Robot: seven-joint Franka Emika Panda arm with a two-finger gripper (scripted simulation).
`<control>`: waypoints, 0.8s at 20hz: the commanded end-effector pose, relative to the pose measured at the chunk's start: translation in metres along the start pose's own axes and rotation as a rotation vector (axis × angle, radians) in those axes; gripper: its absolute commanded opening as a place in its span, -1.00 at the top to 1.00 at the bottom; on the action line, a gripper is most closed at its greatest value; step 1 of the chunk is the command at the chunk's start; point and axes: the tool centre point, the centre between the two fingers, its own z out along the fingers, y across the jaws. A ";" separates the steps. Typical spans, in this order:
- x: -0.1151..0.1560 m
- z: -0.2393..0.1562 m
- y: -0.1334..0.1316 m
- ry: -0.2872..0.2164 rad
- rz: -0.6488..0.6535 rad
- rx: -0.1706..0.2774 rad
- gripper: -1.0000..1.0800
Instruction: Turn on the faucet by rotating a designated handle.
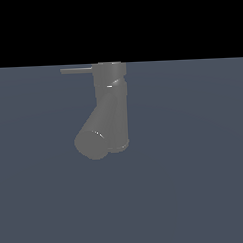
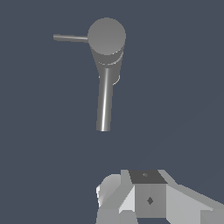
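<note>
The faucet [image 1: 112,101] is a matte grey upright cylinder with a thick angled spout [image 1: 95,138] branching down toward the exterior view's left. The handle [image 1: 76,70] is a thin grey rod sticking out sideways from the cylinder top, toward the exterior view's left. The wrist view looks down on the faucet's round top [image 2: 106,36], with the handle [image 2: 70,38] beside it and the spout [image 2: 104,105] running toward the camera. Grey and white blocks of my gripper [image 2: 146,197] show at that view's edge, well apart from the faucet. I cannot make out its fingers. The gripper is not in the exterior view.
The faucet stands alone on a flat blue-grey floor [image 1: 196,180]. A black background lies behind the floor's far edge. No other objects show.
</note>
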 end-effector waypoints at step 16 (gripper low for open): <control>0.006 0.006 0.010 -0.018 0.063 0.020 1.00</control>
